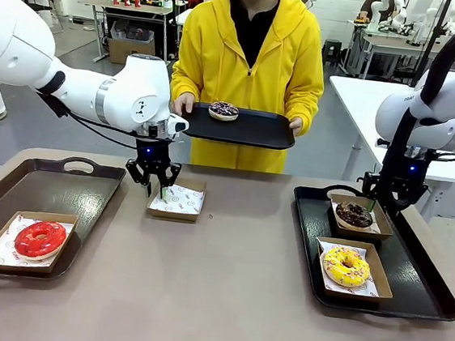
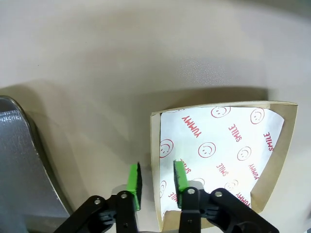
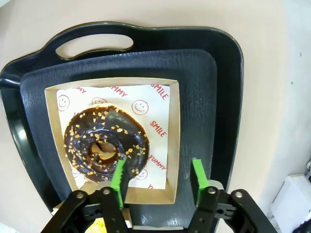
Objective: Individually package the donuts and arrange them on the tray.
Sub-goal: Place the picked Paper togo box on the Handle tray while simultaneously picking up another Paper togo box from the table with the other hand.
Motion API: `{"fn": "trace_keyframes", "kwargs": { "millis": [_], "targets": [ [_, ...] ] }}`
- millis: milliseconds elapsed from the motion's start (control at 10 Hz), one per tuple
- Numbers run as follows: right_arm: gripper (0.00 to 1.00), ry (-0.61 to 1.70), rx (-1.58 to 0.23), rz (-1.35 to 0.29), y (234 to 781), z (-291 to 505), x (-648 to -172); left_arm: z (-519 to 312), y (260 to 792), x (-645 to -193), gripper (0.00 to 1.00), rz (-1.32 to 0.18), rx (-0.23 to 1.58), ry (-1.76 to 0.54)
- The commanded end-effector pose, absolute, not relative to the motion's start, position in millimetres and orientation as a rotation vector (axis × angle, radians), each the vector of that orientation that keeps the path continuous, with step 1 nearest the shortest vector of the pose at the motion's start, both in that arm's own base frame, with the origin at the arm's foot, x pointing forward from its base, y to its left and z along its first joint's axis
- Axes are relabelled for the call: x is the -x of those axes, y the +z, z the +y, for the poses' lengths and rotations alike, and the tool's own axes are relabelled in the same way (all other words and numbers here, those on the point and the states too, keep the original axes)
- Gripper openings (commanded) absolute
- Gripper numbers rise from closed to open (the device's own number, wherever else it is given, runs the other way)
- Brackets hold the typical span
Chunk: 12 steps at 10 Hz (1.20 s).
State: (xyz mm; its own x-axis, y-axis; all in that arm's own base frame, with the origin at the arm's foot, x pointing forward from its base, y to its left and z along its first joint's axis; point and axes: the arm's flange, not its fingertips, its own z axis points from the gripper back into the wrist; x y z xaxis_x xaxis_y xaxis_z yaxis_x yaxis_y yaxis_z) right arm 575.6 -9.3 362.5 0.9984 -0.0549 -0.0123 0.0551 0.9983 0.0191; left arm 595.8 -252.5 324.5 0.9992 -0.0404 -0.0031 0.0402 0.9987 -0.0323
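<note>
Left gripper point(image 2: 156, 183) jaws part-open astride the empty box's point(image 2: 272, 187) wall; right gripper point(image 3: 156, 181) jaws apart over the chocolate donut point(image 3: 104, 143).
Four donuts: red donut point(image 1: 40, 238) boxed on the left tray point(image 1: 96, 185); chocolate and yellow donut point(image 1: 346, 266) boxed on the right tray point(image 1: 422, 293); purple donut point(image 1: 223, 110) unboxed on a third tray point(image 1: 256, 131) the person point(image 1: 252, 51) holds. Four boxes, three trays.

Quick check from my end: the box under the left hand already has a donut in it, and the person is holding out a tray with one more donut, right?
Not quite. The box under the left hand is empty, just printed paper lining, as the left wrist view shows. The rest holds: the person's tray carries one donut.
</note>
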Motion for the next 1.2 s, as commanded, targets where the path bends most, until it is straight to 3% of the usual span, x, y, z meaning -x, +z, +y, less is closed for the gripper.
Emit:
{"fn": "trace_keyframes", "kwargs": {
  "millis": [0,700,900,1100],
  "targets": [
    [1.0,-0.062,-0.026,0.018,361,-8,-573,-252,326,-599,0.0,0.019,0.032,-0.007],
    [1.0,-0.071,-0.057,0.027,366,-12,-569,-251,334,-598,0.0,0.027,0.052,0.001],
    [1.0,-0.045,-0.174,0.069,401,-24,-538,-252,366,-591,0.0,0.048,0.112,-0.017],
    [1.0,-0.035,-0.414,0.054,452,-73,-491,-254,415,-585,0.0,-0.004,0.135,-0.046]
  ]
}}
